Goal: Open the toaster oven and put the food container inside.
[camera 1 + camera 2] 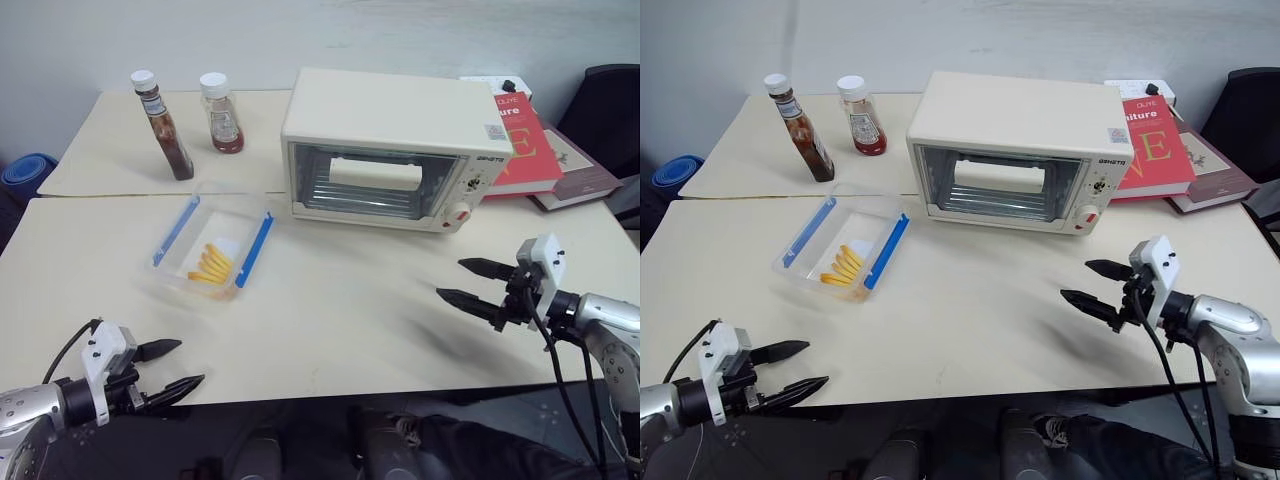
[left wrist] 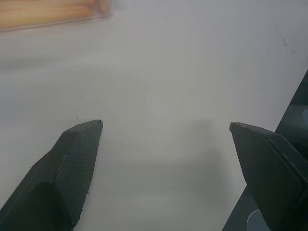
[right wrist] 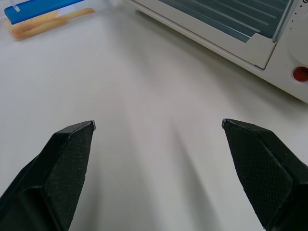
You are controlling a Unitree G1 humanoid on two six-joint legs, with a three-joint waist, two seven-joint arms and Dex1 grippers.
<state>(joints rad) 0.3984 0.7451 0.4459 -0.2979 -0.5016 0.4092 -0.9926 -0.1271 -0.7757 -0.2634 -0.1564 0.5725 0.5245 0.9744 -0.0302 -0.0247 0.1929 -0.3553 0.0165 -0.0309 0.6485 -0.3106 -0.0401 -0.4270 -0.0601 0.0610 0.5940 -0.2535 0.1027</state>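
Cream table (image 1: 330, 320): toaster oven (image 1: 395, 150) upper centre, door closed. Food container (image 1: 212, 243) left of centre, likely light, stiff, slick plastic; grab by blue-clip sides. Left gripper (image 1: 170, 368) lower left, right gripper (image 1: 470, 282) at right, both jaws apart, empty, hovering, aimed inward.
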